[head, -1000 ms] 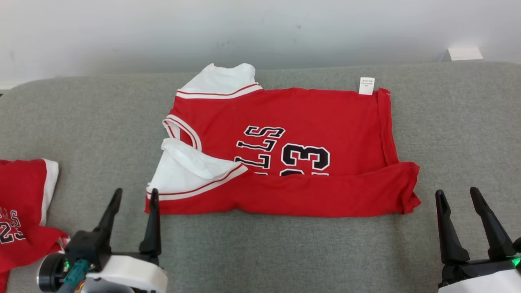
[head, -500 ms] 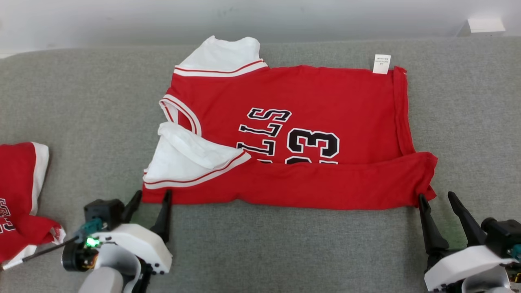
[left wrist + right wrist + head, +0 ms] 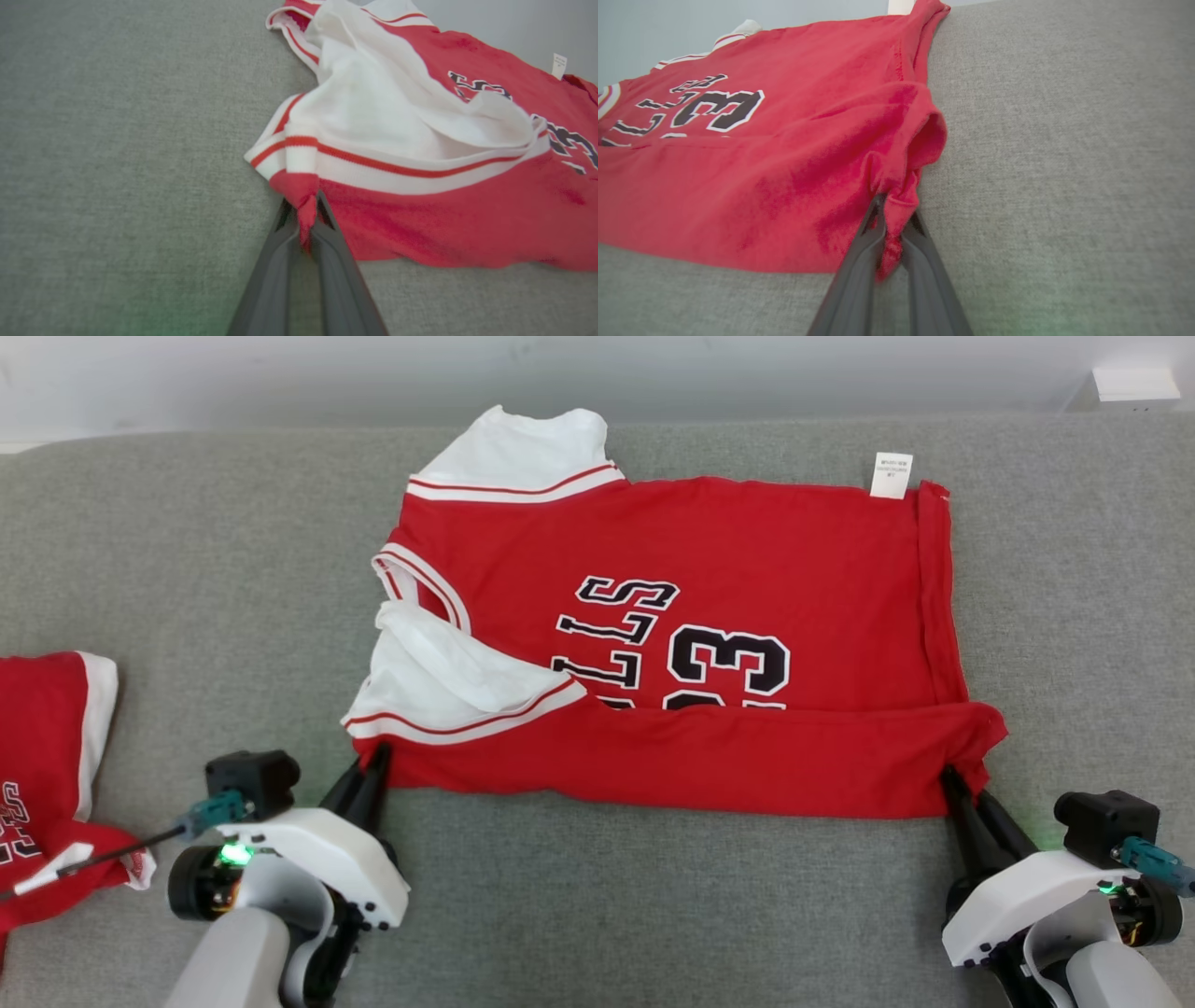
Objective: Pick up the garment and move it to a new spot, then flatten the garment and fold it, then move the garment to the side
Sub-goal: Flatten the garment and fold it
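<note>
A red jersey with white sleeves and black "23" lettering lies spread on the grey couch surface, its near edge folded over into a band. My left gripper is shut on the jersey's near left corner, red cloth pinched between its fingers. At the near right corner, my right gripper is likewise shut on the fabric, which bunches between its fingers. A white label sticks out at the far right hem.
A second red and white jersey lies crumpled at the left edge of the couch. A pale wall runs behind the couch, with a white box at the far right. Bare grey fabric lies in front of the jersey.
Both grippers moved forward to the jersey's near corners and went from open to shut on the cloth. The camera also tilted, shifting the whole view.
</note>
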{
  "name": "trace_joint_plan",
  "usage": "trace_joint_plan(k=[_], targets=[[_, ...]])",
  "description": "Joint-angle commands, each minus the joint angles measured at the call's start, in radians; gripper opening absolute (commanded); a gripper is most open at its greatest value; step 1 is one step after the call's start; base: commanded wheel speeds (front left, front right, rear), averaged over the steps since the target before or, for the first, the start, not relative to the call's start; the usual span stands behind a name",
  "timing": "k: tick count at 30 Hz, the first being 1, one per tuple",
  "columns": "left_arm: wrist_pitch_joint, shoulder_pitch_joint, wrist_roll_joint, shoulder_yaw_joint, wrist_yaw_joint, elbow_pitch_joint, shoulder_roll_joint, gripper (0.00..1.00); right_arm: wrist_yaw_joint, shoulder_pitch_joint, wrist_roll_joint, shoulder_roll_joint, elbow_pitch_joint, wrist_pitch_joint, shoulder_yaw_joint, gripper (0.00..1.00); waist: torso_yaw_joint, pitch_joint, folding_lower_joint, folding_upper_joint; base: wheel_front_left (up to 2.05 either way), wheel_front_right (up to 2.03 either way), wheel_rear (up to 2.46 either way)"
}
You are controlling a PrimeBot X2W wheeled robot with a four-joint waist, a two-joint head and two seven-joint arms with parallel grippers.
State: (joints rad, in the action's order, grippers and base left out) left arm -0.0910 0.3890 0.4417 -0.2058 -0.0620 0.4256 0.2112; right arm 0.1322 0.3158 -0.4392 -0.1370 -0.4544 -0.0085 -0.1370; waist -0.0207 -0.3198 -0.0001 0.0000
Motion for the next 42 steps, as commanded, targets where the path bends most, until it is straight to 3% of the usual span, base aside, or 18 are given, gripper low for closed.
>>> trace_joint_plan(k=[1,9,19,23,26,29,30,31,32,38,42], targets=[[0.035,-0.026,-0.003,-0.001,0.005,-0.017,-0.002,0.0,-0.003,-0.021,-0.02,-0.009,-0.028,0.023,-0.016,0.0,0.001,0.005,0.0001,0.0,0.0,0.0,0.0],[0.147,-0.119,0.006,0.06,0.051,-0.215,0.017,0.0,-0.003,-0.067,-0.052,-0.036,0.093,0.01,-0.026,0.0,-0.007,0.041,0.0001,0.0,0.0,0.0,0.0],[0.047,-0.409,0.009,0.1,0.178,-0.515,0.04,0.0,-0.003,-0.293,-0.008,-0.025,0.356,0.13,0.02,0.0,-0.01,0.114,0.0001,0.0,0.0,0.0,0.0],[0.003,-0.53,0.041,0.123,0.22,-0.583,0.034,0.0,-0.003,-0.39,0.0,-0.014,0.406,0.179,0.061,0.0,0.0,0.134,0.0001,0.0,0.0,0.0,0.0],[-0.025,-0.594,0.072,0.133,0.239,-0.595,0.015,0.0,-0.003,-0.44,0.009,-0.006,0.409,0.193,0.084,0.0,0.008,0.147,0.0001,0.0,0.0,0.0,0.0],[-0.038,-0.609,0.119,0.127,0.218,-0.564,-0.002,0.0,-0.003,-0.458,0.0,0.004,0.394,0.194,0.083,0.0,0.011,0.153,0.0001,0.0,0.0,0.0,0.0],[-0.043,-0.609,0.124,0.121,0.214,-0.545,-0.008,0.46,-0.003,-0.461,0.004,0.002,0.381,0.2,0.077,0.3,0.01,0.156,0.0001,0.0,0.0,0.0,0.0],[-0.043,-0.602,0.136,0.117,0.205,-0.526,-0.015,1.0,-0.003,-0.457,0.007,0.0,0.373,0.195,0.072,0.83,0.009,0.157,0.0001,0.0,0.0,0.0,0.0],[-0.034,-0.588,0.136,0.116,0.199,-0.506,-0.017,1.0,-0.003,-0.45,0.004,0.003,0.363,0.188,0.069,1.0,0.008,0.159,0.0001,0.0,0.0,0.0,0.0],[0.078,-0.531,0.082,0.116,0.196,-0.435,-0.021,1.0,-0.003,-0.428,0.016,-0.002,0.354,0.152,0.066,1.0,0.001,0.164,0.0001,0.0,0.0,0.0,0.0],[0.181,-0.483,0.008,0.108,0.207,-0.445,-0.01,1.0,-0.003,-0.404,0.059,0.01,0.414,0.12,0.128,1.0,-0.004,0.167,0.0001,0.0,0.0,0.0,0.0]])
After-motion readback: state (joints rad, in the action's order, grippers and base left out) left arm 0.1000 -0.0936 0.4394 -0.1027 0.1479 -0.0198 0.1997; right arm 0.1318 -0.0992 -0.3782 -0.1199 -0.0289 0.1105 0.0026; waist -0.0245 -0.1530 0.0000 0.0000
